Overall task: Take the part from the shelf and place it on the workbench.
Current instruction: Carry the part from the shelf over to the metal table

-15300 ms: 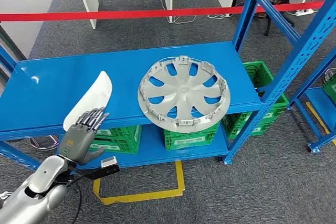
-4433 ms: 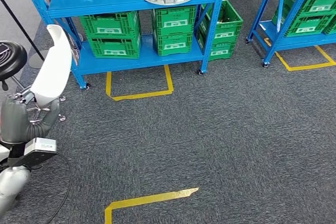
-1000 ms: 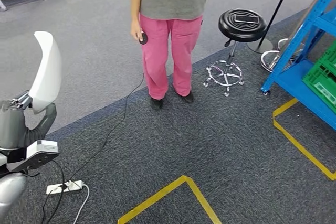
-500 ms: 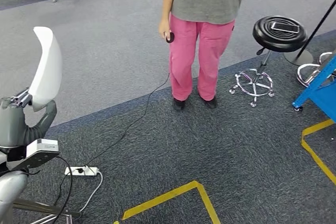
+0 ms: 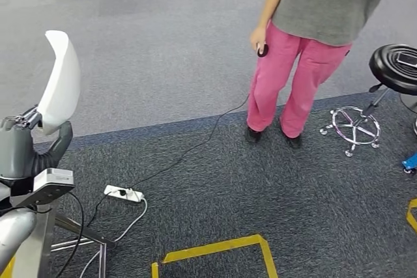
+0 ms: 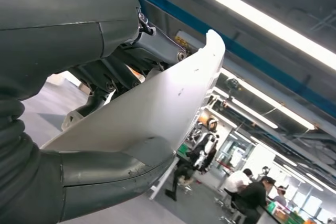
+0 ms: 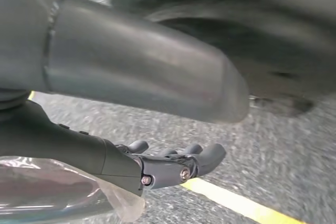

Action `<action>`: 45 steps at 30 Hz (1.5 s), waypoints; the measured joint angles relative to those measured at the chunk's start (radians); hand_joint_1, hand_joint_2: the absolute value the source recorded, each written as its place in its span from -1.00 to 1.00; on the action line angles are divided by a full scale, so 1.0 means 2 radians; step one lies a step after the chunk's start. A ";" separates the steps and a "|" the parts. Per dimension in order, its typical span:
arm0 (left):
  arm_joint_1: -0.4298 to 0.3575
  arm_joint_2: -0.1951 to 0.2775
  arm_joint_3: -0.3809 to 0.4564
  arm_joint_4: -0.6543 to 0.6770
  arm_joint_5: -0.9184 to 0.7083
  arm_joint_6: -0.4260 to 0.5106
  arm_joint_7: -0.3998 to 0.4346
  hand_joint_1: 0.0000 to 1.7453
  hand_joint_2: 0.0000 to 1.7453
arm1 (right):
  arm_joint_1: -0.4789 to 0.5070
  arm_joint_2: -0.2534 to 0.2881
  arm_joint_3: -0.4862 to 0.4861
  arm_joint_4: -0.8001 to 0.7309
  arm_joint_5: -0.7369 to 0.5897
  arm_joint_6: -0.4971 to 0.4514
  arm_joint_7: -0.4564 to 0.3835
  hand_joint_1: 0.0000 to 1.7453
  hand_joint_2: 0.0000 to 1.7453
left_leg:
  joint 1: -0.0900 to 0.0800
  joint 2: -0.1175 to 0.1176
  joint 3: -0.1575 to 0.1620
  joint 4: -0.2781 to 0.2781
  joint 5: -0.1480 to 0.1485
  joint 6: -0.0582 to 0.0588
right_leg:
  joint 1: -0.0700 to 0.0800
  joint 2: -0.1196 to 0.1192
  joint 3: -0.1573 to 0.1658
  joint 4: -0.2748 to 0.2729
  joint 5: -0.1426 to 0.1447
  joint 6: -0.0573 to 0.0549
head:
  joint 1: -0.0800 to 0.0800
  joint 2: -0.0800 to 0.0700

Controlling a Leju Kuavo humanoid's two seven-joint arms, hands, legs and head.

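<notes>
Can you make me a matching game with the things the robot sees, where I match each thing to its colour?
Things:
1. curved part held up by the left robot hand
2. person's trousers
3. stool seat
4. tape on the carpet

Colours:
A. yellow
B. black
C. white
D. pink

Pairs: 1-C, 2-D, 3-B, 4-A
</notes>
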 joint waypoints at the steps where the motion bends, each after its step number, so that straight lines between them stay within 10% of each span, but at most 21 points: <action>1: 0.000 -0.001 -0.001 0.000 0.001 0.000 0.000 1.00 1.00 | 0.001 0.000 0.000 0.000 0.004 -0.002 0.007 -1.00 -1.00 | 0.000 -0.007 0.000 0.000 0.000 0.000 | 0.000 0.001 -0.011 0.014 0.002 0.001 | 0.000 0.000; 5: -0.003 -0.005 -0.006 0.000 0.003 0.000 0.000 1.00 1.00 | 0.000 0.000 0.004 0.000 0.022 -0.009 0.035 -1.00 -1.00 | 0.002 -0.035 0.001 0.005 -0.004 -0.005 | -0.007 0.026 0.022 -0.084 0.067 0.003 | 0.000 0.000; 9: -0.009 -0.007 -0.010 0.001 0.010 0.000 -0.002 1.00 1.00 | -0.001 0.000 0.006 0.000 0.031 -0.006 0.054 -1.00 -1.00 | 0.005 -0.058 -0.006 0.007 -0.002 -0.017 | -0.007 0.037 0.045 -0.121 0.073 -0.003 | -0.001 0.000; 14: -0.013 -0.009 -0.013 0.003 0.019 0.004 -0.015 1.00 1.00 | -0.001 0.000 0.006 0.000 0.035 0.001 0.063 -1.00 -1.00 | 0.004 -0.004 -0.045 0.092 -0.047 -0.026 | -0.005 0.003 0.051 -0.126 0.073 -0.018 | -0.005 0.000; 17: -0.008 -0.010 -0.014 0.005 0.022 0.010 -0.024 1.00 1.00 | 0.000 0.000 0.006 0.000 0.038 0.002 0.057 -1.00 -1.00 | 0.005 0.004 -0.068 0.140 -0.057 -0.026 | -0.002 -0.019 0.052 -0.126 0.070 -0.021 | -0.006 0.000; 22: -0.009 -0.011 -0.014 0.005 0.022 0.017 -0.032 1.00 1.00 | 0.000 0.000 0.006 0.000 0.040 0.001 0.050 -1.00 -1.00 | -0.007 0.053 -0.004 0.015 -0.004 -0.012 | 0.003 -0.051 0.060 -0.126 0.062 -0.015 | -0.005 0.000; 25: -0.011 -0.011 -0.014 0.005 0.019 0.017 -0.033 1.00 1.00 | -0.001 0.001 0.006 0.000 0.040 -0.005 0.051 -1.00 -1.00 | -0.010 0.043 -0.002 0.005 -0.004 -0.005 | 0.004 -0.067 0.064 -0.127 0.057 -0.007 | -0.005 0.000; 29: -0.019 -0.017 -0.020 0.005 0.003 0.015 -0.027 1.00 1.00 | 0.000 0.000 0.005 0.000 0.037 -0.013 0.052 -1.00 -1.00 | -0.004 0.016 0.001 -0.001 0.000 0.005 | 0.001 -0.011 0.026 -0.050 0.017 0.001 | -0.001 0.000; 32: -0.021 -0.021 -0.029 0.006 -0.011 0.017 -0.019 1.00 1.00 | 0.004 0.000 0.004 0.000 0.036 -0.014 0.055 -1.00 -1.00 | -0.003 -0.006 0.001 -0.001 -0.001 0.006 | 0.001 0.001 -0.014 0.011 0.007 0.002 | 0.000 0.000; 35: -0.025 -0.020 -0.038 0.007 -0.025 0.022 -0.013 1.00 1.00 | 0.005 0.000 0.004 0.000 0.036 -0.018 0.056 -1.00 -1.00 | -0.001 -0.028 0.002 0.002 -0.003 0.002 | -0.003 0.021 0.015 -0.066 0.058 0.003 | 0.000 0.000; 38: -0.034 -0.017 -0.043 0.009 -0.039 0.027 -0.009 1.00 1.00 | 0.005 0.000 0.004 0.000 0.036 -0.021 0.056 -1.00 -1.00 | 0.000 -0.046 -0.002 0.007 -0.004 -0.006 | -0.007 0.048 0.044 -0.122 0.072 0.000 | -0.001 0.000; 40: -0.037 -0.013 -0.047 0.011 -0.044 0.029 -0.007 1.00 1.00 | 0.005 0.000 0.004 0.000 0.037 -0.023 0.056 -1.00 -1.00 | 0.002 -0.054 -0.005 0.007 -0.003 -0.011 | -0.006 0.037 0.048 -0.125 0.072 -0.005 | 0.000 0.000; 45: -0.044 -0.007 -0.054 0.015 -0.046 0.030 -0.006 1.00 1.00 | 0.006 0.000 0.003 0.000 0.037 -0.024 0.056 -1.00 -1.00 | 0.001 0.001 -0.053 0.110 -0.056 -0.022 | -0.005 0.002 0.055 -0.128 0.068 -0.019 | -0.005 0.000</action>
